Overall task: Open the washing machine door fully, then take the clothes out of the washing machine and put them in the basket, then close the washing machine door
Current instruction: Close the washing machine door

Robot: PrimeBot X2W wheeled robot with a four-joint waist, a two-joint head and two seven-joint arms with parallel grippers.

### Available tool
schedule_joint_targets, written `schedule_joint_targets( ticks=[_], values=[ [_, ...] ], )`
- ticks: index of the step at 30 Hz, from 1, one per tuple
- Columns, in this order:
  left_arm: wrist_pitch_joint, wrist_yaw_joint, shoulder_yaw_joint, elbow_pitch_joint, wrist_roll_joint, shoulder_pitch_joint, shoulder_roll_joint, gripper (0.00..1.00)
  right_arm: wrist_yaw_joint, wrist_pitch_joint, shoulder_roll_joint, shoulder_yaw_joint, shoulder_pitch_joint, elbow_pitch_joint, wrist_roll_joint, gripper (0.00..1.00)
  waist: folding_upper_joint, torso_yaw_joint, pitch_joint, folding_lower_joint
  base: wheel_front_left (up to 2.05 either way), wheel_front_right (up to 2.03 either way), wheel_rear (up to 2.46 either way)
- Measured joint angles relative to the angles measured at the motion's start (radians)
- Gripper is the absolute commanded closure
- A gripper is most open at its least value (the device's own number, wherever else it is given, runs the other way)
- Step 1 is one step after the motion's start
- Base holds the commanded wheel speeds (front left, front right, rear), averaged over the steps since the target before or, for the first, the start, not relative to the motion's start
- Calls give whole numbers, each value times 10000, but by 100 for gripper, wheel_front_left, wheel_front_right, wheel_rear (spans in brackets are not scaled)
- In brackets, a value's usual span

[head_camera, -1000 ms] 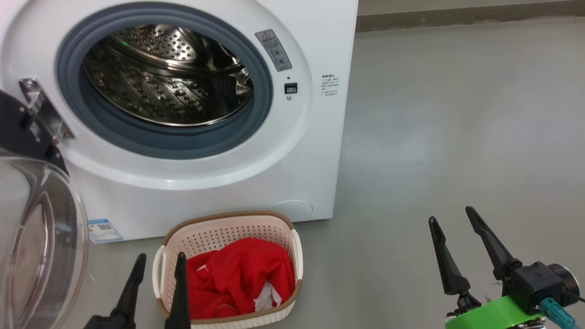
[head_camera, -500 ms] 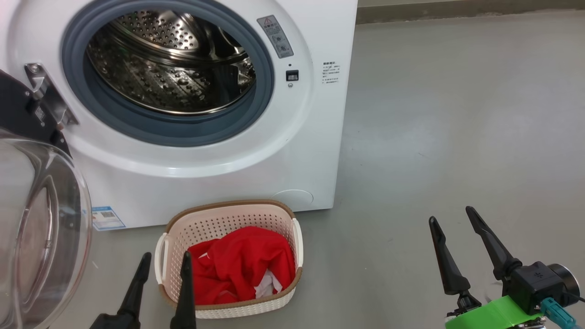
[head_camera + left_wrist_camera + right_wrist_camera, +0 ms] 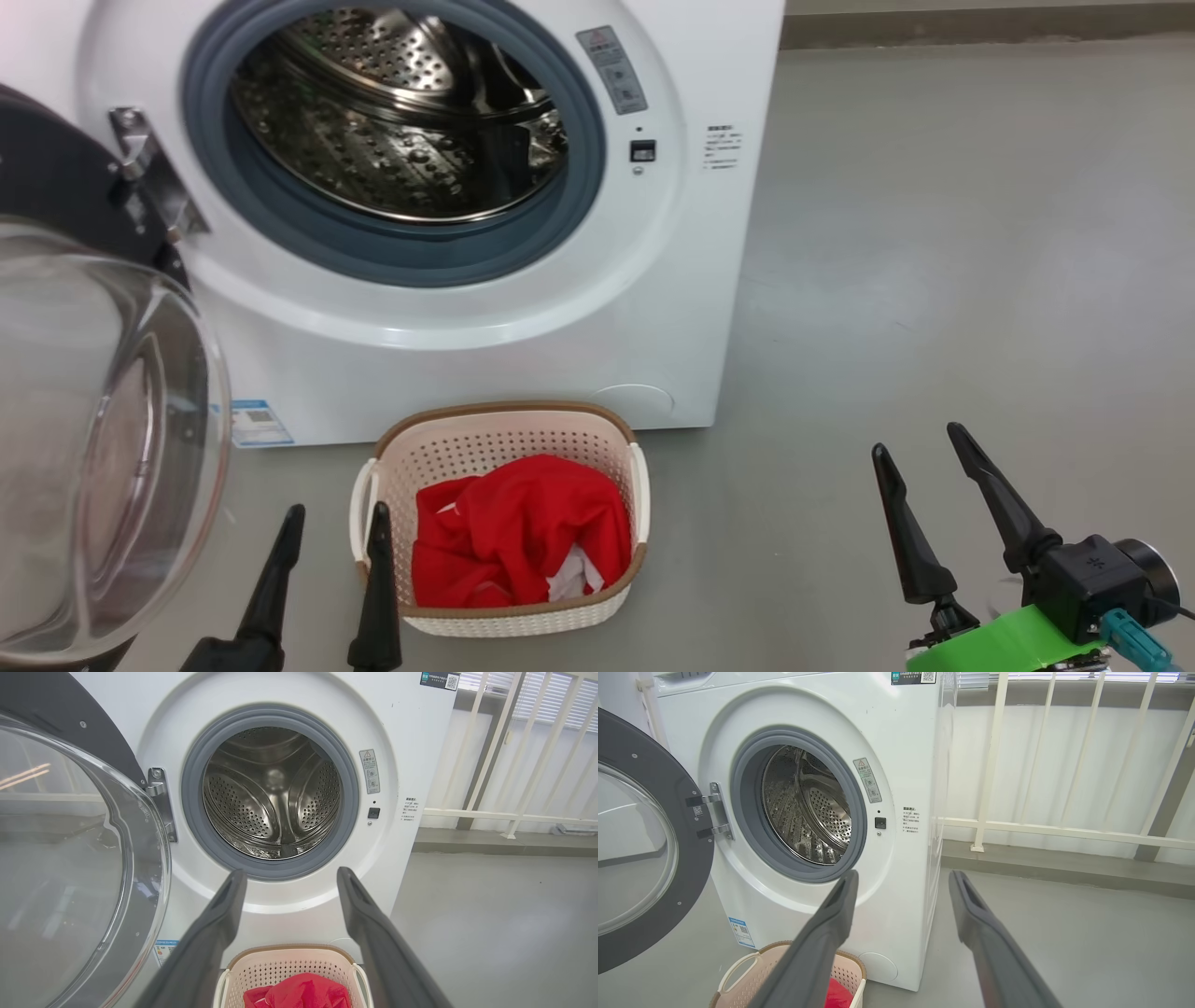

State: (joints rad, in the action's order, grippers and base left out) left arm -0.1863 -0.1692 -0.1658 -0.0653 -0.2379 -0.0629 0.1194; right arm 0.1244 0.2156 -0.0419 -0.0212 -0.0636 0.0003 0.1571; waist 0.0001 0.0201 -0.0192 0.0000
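The white washing machine stands with its door swung wide to the left, glass bowl bulging toward me. Inside the grey ring, the steel drum shows bare metal. The red and white clothes lie in the cream basket on the floor in front of the machine. My left gripper hangs open at the basket's left rim, holding nothing. My right gripper is open over bare floor at the right. In the left wrist view the door, drum and basket show; in the right wrist view the machine.
Grey floor spreads to the right of the machine. A white railing on a low kerb runs behind and right of it. The open door takes up the space at the left.
The camera has shifted, sliding the machine and basket rightward in the head view. Both grippers stay open and have moved with the camera; the clothes rest unmoved in the basket.
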Motion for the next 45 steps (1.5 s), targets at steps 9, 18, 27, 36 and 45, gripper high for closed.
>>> schedule_joint_targets(
  ticks=[9, 18, 27, 36, 45],
  values=[
    [58, -221, -15, -309, 38, -9, 148, 0, 0, 0, 0, -228, 3, 35, 0, 0, 0, -829, 84, 0, 0, 0, 0],
    [150, -378, -21, -564, 98, -168, 217, 0, 0, -44, -2, -355, 3, 23, 0, 0, 0, -1786, 265, 0, 0, 0, 0],
    [238, -516, -25, -777, 272, -209, 274, 0, 0, -50, -2, -573, 3, 25, 2, 0, 0, -2785, 369, 0, 0, 0, 0],
    [280, -608, -13, -968, 274, -244, 316, 0, 0, -46, -4, -614, 3, 25, 4, 0, 0, -3753, 345, 0, 0, 0, 0],
    [265, -740, -8, -1035, 272, -244, 316, 0, 0, -52, -4, -629, 12, 23, -2, 0, 0, -4262, 90, 0, 0, 0, 0]
  ],
)
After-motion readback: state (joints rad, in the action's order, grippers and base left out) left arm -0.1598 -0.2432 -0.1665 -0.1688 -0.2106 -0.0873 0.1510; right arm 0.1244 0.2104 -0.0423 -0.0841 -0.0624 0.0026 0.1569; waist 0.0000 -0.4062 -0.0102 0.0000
